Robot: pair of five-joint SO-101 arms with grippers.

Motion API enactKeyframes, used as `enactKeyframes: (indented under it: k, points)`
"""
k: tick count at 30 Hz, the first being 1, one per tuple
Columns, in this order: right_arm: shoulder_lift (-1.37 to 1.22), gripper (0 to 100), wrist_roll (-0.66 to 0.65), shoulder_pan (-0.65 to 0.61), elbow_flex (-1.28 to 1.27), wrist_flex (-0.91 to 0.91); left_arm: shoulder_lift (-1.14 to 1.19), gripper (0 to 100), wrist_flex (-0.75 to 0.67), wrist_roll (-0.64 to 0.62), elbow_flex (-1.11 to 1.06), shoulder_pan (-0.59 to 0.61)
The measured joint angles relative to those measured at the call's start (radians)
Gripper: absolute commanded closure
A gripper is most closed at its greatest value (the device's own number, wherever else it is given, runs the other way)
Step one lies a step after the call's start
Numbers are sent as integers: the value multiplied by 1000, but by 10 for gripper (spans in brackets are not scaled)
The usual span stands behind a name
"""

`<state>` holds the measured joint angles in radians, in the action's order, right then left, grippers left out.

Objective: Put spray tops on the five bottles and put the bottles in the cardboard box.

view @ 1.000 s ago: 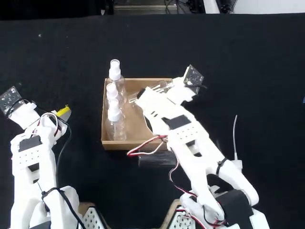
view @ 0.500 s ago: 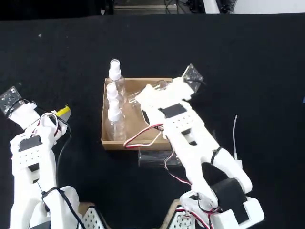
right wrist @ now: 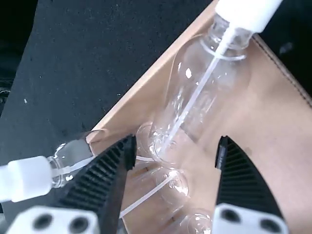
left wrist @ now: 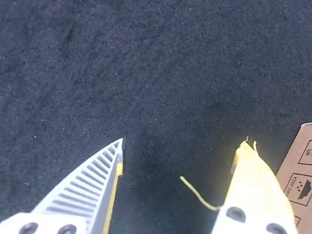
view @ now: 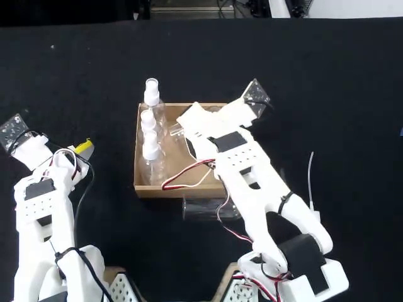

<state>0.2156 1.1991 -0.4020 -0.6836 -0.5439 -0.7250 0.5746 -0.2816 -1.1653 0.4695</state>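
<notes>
The right tool is released, its black jaws spread wide over the cardboard box. A clear bottle with a white spray top sits between the jaws, apart from both. Its long axis runs from the middle of that frame toward the upper right corner, top end at the upper right and base at the lower middle. I cannot tell whether it lies flat or leans.

In the high view the right arm covers most of this bottle. That view gives the box at centre frame with a row of three bottles along its left wall, their white tops toward the top of the frame. It also shows a lying bottle on the black worktop just below the box, long axis left to right. A loose spray top lies at the right, its thin tube pointing up the frame.

The right wrist view adds round bottle bases in the box at the lower middle. It also shows a second topped bottle at the lower left, its top beyond the box rim.

The left tool is released too, its jaws apart above bare worktop. A corner of the box shows at the right edge of the left wrist view
</notes>
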Motion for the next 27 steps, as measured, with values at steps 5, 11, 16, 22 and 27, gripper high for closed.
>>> enactKeyframes:
  k: [5, 11, 16, 22, 27]
  points:
    - [0, 696, 0, 0, 0, -15, 0, 661, 0, 0, 0, 0]
    - [0, 604, 0, 0, 0, -44, 0, 661, 0, 0, 0, 0]
    - [0, 677, 0, 0, 0, -34, 0, 661, 0, 0, 0, 0]
    - [-57, 668, 29, 0, 23, 11, 0, 661, 0, 0, 0, 0]
    - [-133, 671, 51, 0, 80, 12, 0, 661, 0, 0, 0, 0]
